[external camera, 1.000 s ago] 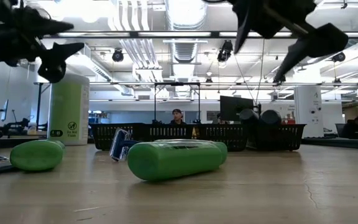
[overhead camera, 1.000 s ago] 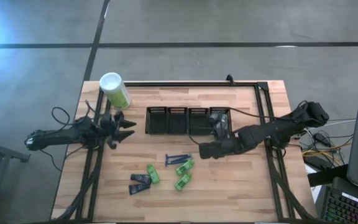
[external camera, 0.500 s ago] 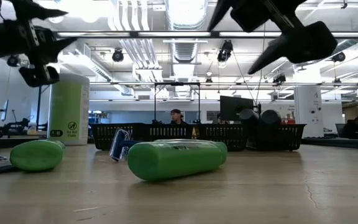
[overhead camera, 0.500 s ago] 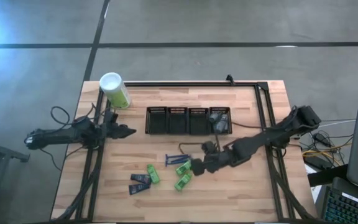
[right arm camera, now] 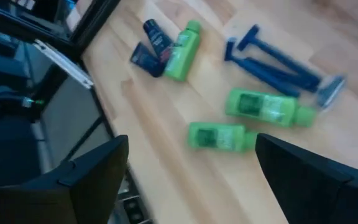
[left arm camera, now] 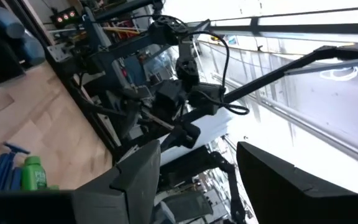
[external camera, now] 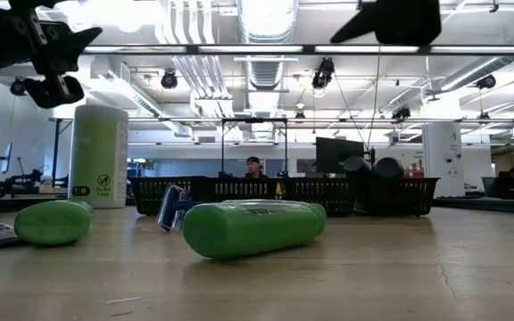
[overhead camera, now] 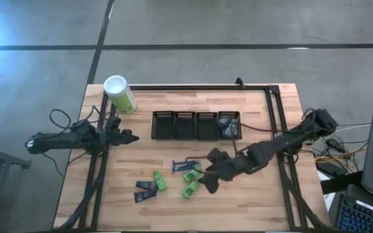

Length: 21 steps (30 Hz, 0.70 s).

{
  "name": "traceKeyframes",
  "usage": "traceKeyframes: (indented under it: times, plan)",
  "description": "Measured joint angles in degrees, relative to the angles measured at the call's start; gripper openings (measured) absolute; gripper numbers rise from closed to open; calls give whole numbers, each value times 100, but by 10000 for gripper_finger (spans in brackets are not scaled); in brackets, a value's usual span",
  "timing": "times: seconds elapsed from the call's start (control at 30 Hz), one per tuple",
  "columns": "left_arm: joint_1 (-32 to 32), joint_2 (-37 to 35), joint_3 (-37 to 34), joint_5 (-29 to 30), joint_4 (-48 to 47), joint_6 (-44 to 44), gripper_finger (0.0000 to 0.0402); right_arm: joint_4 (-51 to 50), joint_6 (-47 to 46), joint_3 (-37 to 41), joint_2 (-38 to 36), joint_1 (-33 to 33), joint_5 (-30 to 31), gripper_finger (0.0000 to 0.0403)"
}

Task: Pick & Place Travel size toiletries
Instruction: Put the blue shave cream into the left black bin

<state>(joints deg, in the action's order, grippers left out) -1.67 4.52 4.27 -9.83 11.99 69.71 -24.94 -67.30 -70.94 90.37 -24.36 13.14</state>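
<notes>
**Right claw spread above the green tubes**

My right gripper [overhead camera: 207,176] hangs with its fingers spread wide and nothing between them, just beside the green tubes [overhead camera: 192,174] on the wooden table [overhead camera: 258,207]. Using the row of black mesh bins [overhead camera: 196,125] as my landmark: the blue razors [overhead camera: 185,164] lie in front of the bins, the nearest green tubes just past them, and a third green tube with the navy tubes [overhead camera: 146,191] farther out still, toward the left arm's side. One bin holds grey bottles [overhead camera: 228,124] (the end one). My left gripper [overhead camera: 130,136] waits beside the bins, fingers parted and empty, near the tall pale-green canister [overhead camera: 119,94].
</notes>
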Motion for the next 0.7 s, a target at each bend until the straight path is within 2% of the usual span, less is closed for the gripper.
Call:
traceKeyframes:
  times: [0.17,0.3,0.47,0.7]
  plan:
    - [-1,54,0,183,-8,-359,218,135,594,498,-548,26,331,362]
    - [-4,78,4,865,-10,-870,218,1059,1023,1417,-1384,94,323,363]
    - [-9,78,4,1597,-4,-997,218,2614,1717,2718,-2628,270,259,364]
    - [-15,273,38,2662,6,-1099,218,3490,2413,4002,-3957,689,-132,364]
